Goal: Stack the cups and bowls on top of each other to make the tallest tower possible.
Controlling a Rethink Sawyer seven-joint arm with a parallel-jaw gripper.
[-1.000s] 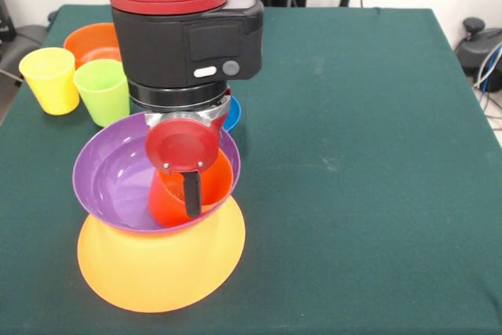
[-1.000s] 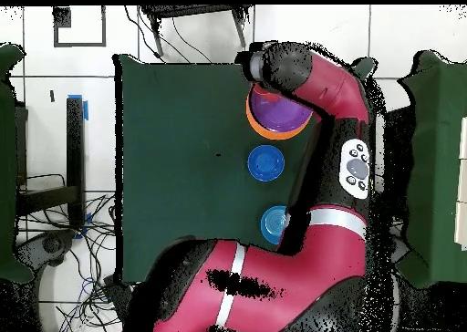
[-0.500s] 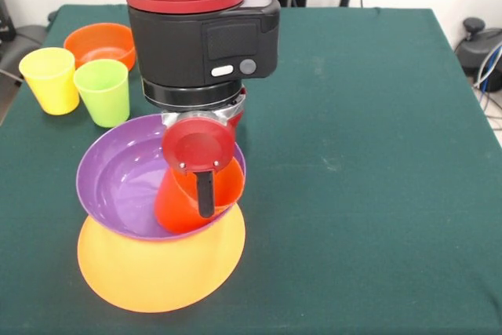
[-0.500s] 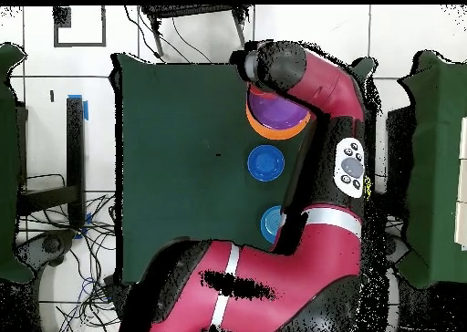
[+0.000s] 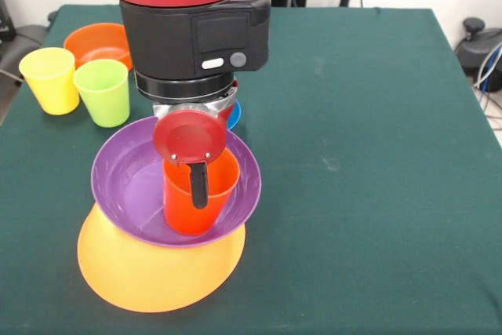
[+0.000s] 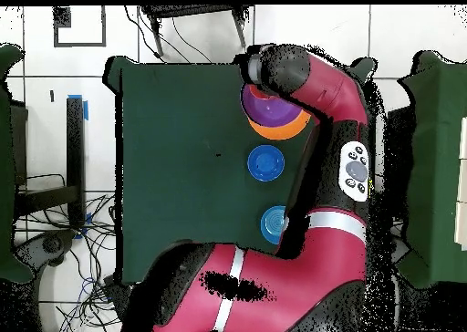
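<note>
The orange-red cup [image 5: 198, 198] now stands upright, mouth up, in the purple bowl [image 5: 125, 186]; half a second ago it leaned sharply toward 2 o'clock. The purple bowl has also shifted toward 3 o'clock on the upturned yellow-orange bowl [image 5: 157, 272] and sits off-centre. Judgement: the tower is three pieces high and seated, though the offset may cost stability.

The gripper [image 5: 198, 186] hangs directly over the cup, one dark finger hanging in front of its near rim. Whether it grips or has let go cannot be told. The yellow cup [image 5: 50, 79] and lime green cup [image 5: 103, 91] wait at 10 o'clock.
</note>
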